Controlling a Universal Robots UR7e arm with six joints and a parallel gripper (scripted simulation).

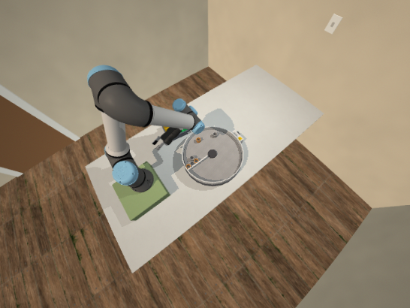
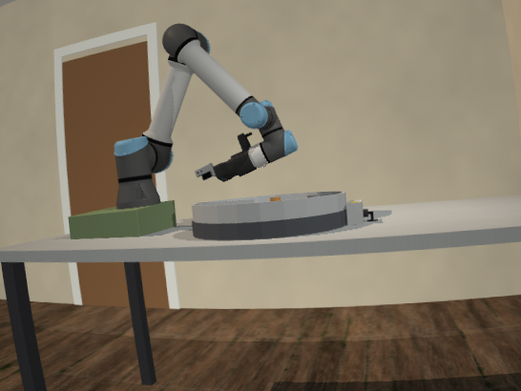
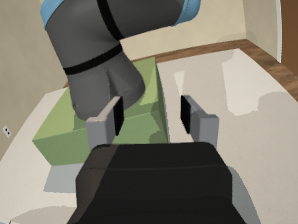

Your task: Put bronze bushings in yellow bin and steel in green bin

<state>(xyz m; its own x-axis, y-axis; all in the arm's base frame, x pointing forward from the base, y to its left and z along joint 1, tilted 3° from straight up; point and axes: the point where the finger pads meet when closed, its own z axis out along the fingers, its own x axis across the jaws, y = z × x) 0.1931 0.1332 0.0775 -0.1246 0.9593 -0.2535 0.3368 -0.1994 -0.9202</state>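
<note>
The turntable (image 1: 225,165) (image 2: 267,215) is a round grey tray with a raised rim. A bronze bushing (image 1: 198,140) (image 2: 275,199) and a steel bushing (image 1: 215,133) stand apart on its far side. Near the left rim, by the white bar, is a cluster: bronze bushings (image 1: 188,166) (image 1: 196,160) and small dark grey ones (image 1: 192,158). Bits of yellow (image 1: 166,128) and green (image 1: 184,131), seemingly the bins, show behind the gripper and wrist; the rest is hidden. My gripper (image 1: 157,145) (image 2: 201,174) (image 3: 152,107) is open and empty, tilted toward the arm's base, in the air left of the turntable.
The arm's base stands on a green block (image 1: 146,203) (image 2: 105,226) (image 3: 62,150) left of the turntable. A white bar (image 1: 200,161) runs from the dark hub (image 1: 212,153) to the rim. A small white device (image 2: 354,213) with a yellow spot sits at the rim's outer right side.
</note>
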